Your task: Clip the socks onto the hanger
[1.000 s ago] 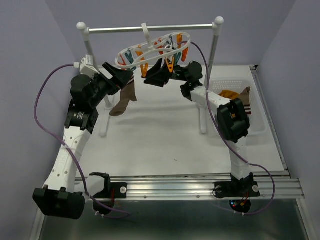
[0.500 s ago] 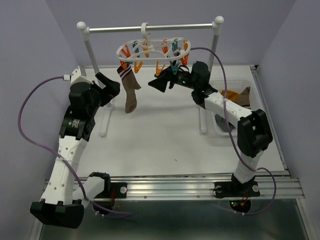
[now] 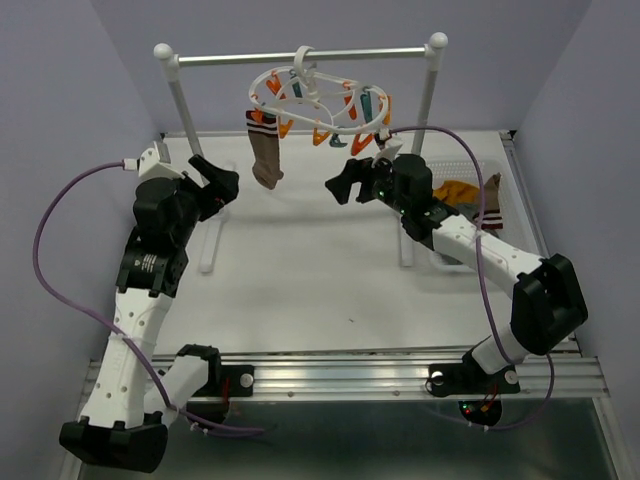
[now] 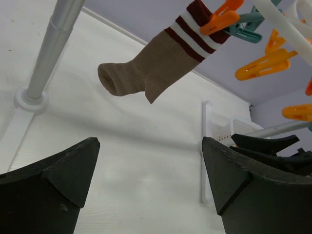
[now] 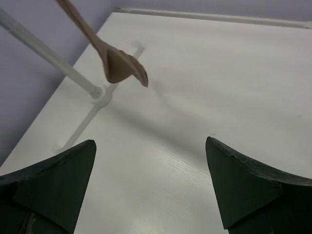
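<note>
Spread wide and gripping nothing: left gripper (image 3: 222, 183) and right gripper (image 3: 345, 184), flanking the brown sock (image 3: 265, 157) pinned by its striped cuff under an orange clip (image 4: 220, 19) on the hanger (image 3: 312, 88), upper centre of the overhead frame; more socks (image 3: 462, 190) in the basket (image 3: 458, 163) at the right edge. Could set the tilted hanger swinging on the rack bar (image 3: 230, 58) by brushing it with a wrist or cable, shaking the cuff out of a shallow bite and dropping the sock onto the table (image 3: 320, 270). Could also drag up two socks together from the crowded basket.
</note>
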`<state>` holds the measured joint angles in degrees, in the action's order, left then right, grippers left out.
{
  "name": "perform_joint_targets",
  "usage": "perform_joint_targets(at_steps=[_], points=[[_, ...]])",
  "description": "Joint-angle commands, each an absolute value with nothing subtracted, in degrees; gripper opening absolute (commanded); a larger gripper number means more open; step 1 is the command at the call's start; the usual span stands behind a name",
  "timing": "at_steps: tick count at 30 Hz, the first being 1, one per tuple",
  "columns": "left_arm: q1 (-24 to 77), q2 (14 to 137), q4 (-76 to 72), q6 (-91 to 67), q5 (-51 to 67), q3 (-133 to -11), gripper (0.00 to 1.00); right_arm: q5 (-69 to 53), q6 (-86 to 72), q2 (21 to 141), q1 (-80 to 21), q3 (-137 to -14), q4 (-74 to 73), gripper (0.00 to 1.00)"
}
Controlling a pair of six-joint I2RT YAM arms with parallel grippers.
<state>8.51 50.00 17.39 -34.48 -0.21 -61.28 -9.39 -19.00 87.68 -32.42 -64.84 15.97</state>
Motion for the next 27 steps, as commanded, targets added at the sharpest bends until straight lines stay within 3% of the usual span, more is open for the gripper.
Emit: perform_joint_targets(at_steps=[1,3,11,14,17,27], points=[[8.7,51.5,10.12,-32.35,5.71,-61.52,0.99,6.31,-21.88,83.94,-32.34,-65.21,10.38,1.0],[9.14,53.43,7.66,-32.26,6.85,-61.96,0.99,9.93,-22.24,82.89,-32.34,-66.09,9.58,1.0],[11.86,66.33,0.44,-32.78,10.55,-70.11,0.98,1.24,-19.51,85.43,-32.34,-71.89,5.01,1.0],[13.79,71.34,-6.63,-31.65,11.24,-74.35,0.8,-4.2,-19.6,86.57,-32.34,-72.07,4.83,0.99],[14.15,73.12,-13.24,-30.15,11.42,-75.67,0.79,-4.22,-19.34,86.4,-32.34,-72.16,4.83,1.0],[17.4,82.7,-18.81,-21.54,32.25,-86.21,0.78,-5.01,-18.28,86.75,-32.34,-73.04,4.92,0.97]])
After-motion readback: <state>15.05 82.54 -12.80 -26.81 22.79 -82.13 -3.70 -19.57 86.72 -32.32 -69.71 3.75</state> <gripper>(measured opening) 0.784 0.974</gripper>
